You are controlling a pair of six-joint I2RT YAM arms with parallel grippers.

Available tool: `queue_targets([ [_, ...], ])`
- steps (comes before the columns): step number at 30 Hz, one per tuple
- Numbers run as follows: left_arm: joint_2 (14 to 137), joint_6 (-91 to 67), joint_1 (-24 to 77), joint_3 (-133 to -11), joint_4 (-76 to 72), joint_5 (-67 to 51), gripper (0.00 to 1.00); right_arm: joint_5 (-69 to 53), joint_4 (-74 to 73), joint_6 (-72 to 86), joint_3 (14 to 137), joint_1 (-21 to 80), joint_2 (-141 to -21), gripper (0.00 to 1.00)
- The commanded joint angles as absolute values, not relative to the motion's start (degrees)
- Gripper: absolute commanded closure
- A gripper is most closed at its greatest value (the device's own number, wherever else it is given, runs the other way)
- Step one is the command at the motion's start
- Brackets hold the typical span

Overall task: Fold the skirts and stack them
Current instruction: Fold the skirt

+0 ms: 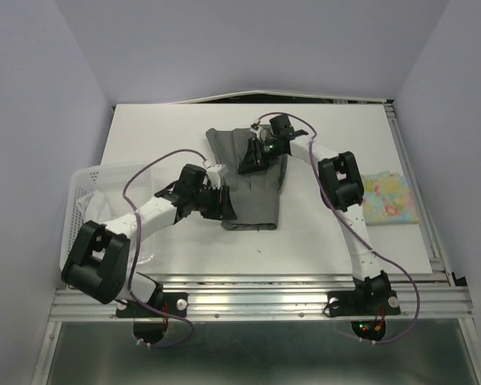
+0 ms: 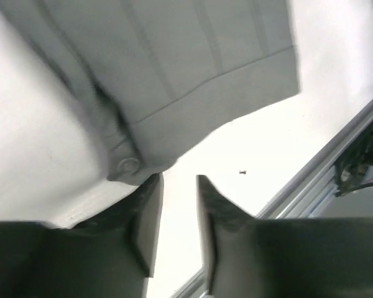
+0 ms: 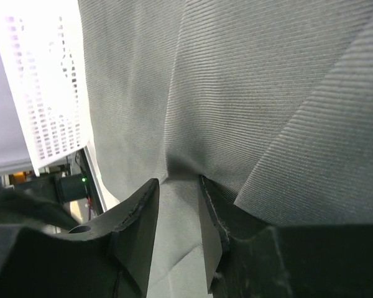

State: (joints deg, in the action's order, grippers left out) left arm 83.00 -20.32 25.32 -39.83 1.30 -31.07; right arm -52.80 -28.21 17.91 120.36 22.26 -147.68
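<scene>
From above, shows the grey pleated skirt (image 1: 252,188) spread flat mid-worktop (image 1: 168,128) and the floral skirt (image 1: 390,199) well apart at the right edge, with the left hand (image 1: 219,202) at the grey skirt's near-left side and the right hand (image 1: 254,156) over its far half. Through the left wrist, shows the left hand (image 2: 179,181) slightly apart and empty, just short of the buttoned corner (image 2: 129,165). Through the right wrist, shows the right hand (image 3: 179,186) part open at a ridge of grey cloth, basket (image 3: 43,93) beyond. Looks soft, limp and fairly weighty, likely to sag, so best taken at the waistband corners or hem edge, both sides together.
</scene>
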Motion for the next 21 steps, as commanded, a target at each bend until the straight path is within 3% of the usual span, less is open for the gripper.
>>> queue_targets([
  [1, 74.63, -4.60, 30.48, -47.71, 7.55, -23.22, 0.40, -47.46, -29.09, 10.99, 115.85, 22.41, -152.23, 0.62],
  [3, 72.17, 7.34, 35.75, -49.48, 11.15, -18.04, 0.12, -48.25, -28.83, 11.25, 114.27, 22.41, -149.60, 0.62],
  [5, 70.84, 12.45, 39.45, -49.92, 12.39, -14.87, 0.01, -48.60, -27.86, 12.56, 112.15, 22.41, -145.65, 0.58],
  [8, 70.49, 28.25, 46.38, -48.70, 10.82, -4.79, 0.01, -49.04, -28.56, 13.71, 111.80, 22.41, -140.48, 0.43],
  [11, 70.75, 35.14, 49.65, -47.38, 9.77, -0.73, 0.01, -47.82, -30.23, 14.59, 110.93, 22.41, -136.33, 0.41],
  [15, 70.05, 45.34, 55.89, -42.63, 5.72, 4.57, 0.01, -50.44, -33.22, 14.07, 107.67, 22.41, -131.31, 0.43],
  [21, 74.26, 55.19, 59.94, -38.76, 3.78, 5.62, 0.02, -52.38, -41.92, 6.86, 102.31, 26.44, -130.08, 0.54],
])
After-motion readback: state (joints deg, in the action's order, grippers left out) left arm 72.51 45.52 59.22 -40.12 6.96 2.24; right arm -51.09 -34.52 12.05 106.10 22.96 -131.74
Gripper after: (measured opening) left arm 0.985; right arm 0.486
